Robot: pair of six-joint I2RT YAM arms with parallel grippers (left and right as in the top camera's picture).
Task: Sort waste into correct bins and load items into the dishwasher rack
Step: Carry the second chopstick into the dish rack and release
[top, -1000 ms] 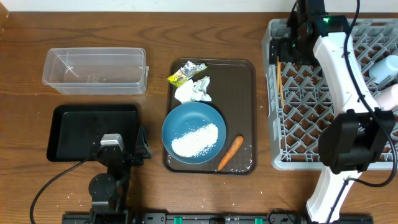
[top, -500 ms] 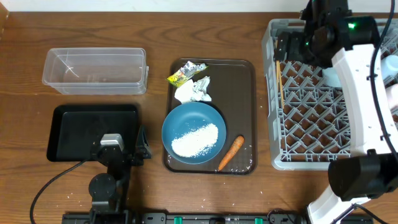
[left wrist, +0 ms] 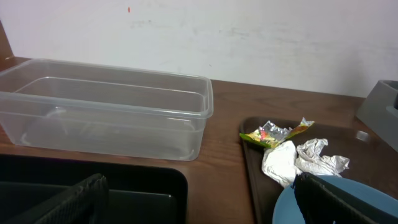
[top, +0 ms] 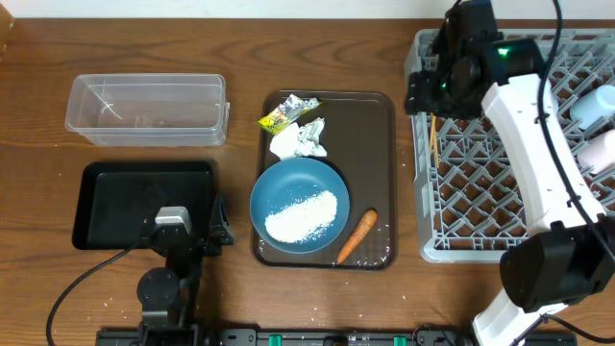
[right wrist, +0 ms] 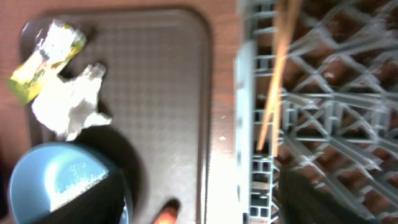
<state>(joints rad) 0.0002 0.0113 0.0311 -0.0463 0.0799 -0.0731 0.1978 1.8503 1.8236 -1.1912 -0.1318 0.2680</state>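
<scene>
Overhead: right gripper (top: 421,94), fingers spread and empty, hangs at the rack's (top: 420,192) upper-left corner beside the chopsticks (top: 432,135); reaching toward the tray (top: 370,144), it could knock them. Left gripper (top: 187,240) rests spread.

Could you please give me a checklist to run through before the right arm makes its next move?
1. Right hand open and empty: ok.
2. Left hand open and empty: ok.
3. Chopsticks lying in the dishwasher rack: ok.
4. Blue plate cleared of rice: not ok, the rice is on it.
5. Carrot, tissue and wrapper binned: not ok, all three lie on the brown tray.
6. Clear tub uncovered for waste: ok.
</scene>
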